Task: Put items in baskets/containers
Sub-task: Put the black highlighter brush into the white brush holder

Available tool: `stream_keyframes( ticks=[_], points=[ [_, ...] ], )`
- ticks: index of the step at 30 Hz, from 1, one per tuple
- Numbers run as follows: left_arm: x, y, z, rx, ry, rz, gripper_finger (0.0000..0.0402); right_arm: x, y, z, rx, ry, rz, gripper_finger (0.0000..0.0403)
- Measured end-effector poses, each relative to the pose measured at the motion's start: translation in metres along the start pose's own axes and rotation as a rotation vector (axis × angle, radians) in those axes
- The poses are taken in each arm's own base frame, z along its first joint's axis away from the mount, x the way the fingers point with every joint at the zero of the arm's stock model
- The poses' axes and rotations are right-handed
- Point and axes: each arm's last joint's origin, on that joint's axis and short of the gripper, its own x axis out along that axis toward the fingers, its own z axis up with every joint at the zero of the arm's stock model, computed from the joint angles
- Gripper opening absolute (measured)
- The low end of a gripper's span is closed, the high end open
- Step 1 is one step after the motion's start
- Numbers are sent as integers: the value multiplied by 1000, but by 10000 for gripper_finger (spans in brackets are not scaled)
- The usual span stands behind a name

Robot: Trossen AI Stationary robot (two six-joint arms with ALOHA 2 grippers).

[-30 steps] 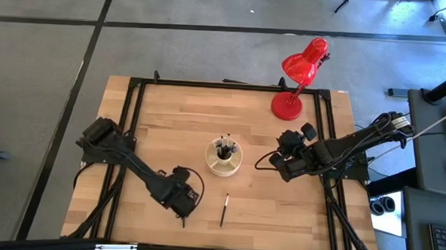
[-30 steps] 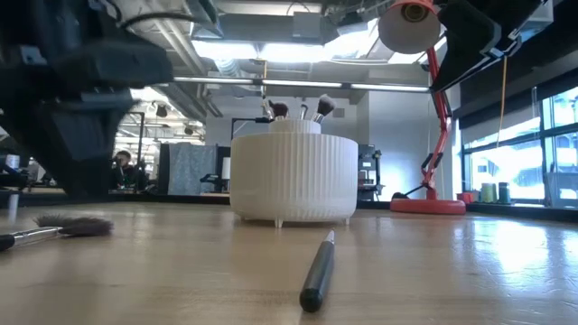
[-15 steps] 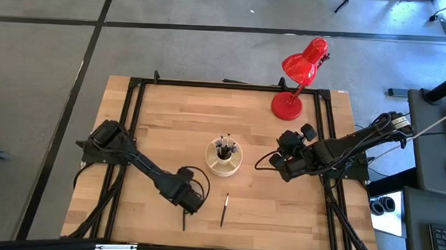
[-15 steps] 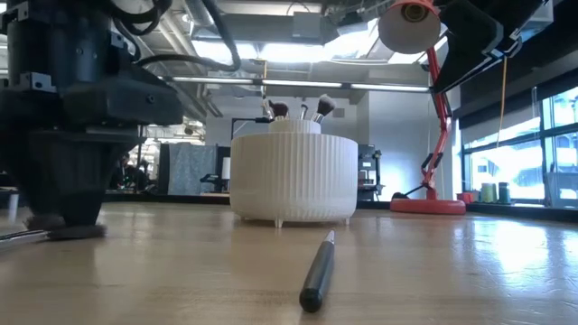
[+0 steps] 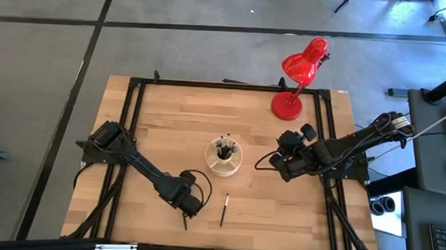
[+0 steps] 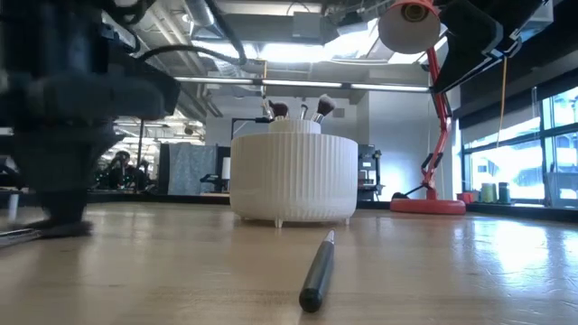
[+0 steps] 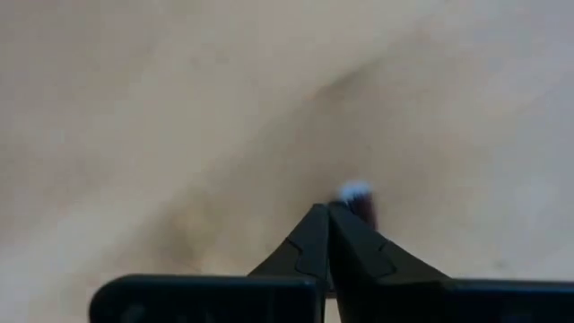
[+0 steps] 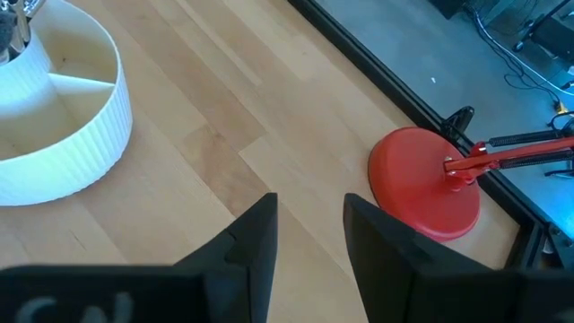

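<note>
A cream ribbed cup [image 5: 226, 168] stands mid-table with several brushes upright in it [image 6: 293, 176]. One thin dark brush [image 5: 224, 209] lies flat on the table near the front edge [image 6: 318, 271]. The fan brush [image 5: 185, 222] lies left of it, its handle pointing to the near edge [image 6: 18, 236]. My left gripper [image 5: 191, 206] is down at the table on that brush's head end, fingers shut [image 7: 328, 208]. My right gripper [image 5: 274, 163] waits open, right of the cup [image 8: 309, 215]. My left gripper is shut on the fan brush at its head end; a pale ferrule and a dark reddish bit [image 7: 357, 193] show right beside the closed fingertips. The fingers come from above, pointing down. The brush lies on the table, its handle [image 5: 185, 223] sticking out toward the near edge.
A red desk lamp stands with its base [image 5: 287, 106] at the far right of the table, beyond my right gripper [image 8: 421, 184]. A black frame [image 5: 132, 136] runs along the table's edges. Bare wood lies between the cup and the near edge.
My left gripper has gone a little toward the table's right edge and down onto the fan brush's head, which showed free on the table a second ago and is now covered by the fingers. The brush's handle stays on the table.
</note>
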Motion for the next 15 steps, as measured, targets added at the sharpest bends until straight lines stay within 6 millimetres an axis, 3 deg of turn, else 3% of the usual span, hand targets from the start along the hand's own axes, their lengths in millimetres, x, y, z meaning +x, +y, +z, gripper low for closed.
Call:
stream_keyframes(
  ticks=[3,8,12,15],
  points=[
    [-16,5,9,55,-120,66,3,0,0,0,0,-1,0,129],
    [-73,1,25,152,-408,18,2,0,0,0,1,-7,-5,129],
    [-121,-6,41,251,-744,-12,2,0,0,0,3,-8,-5,129],
    [-140,-13,51,369,-923,49,1,0,0,0,7,-9,-2,129]
  ],
)
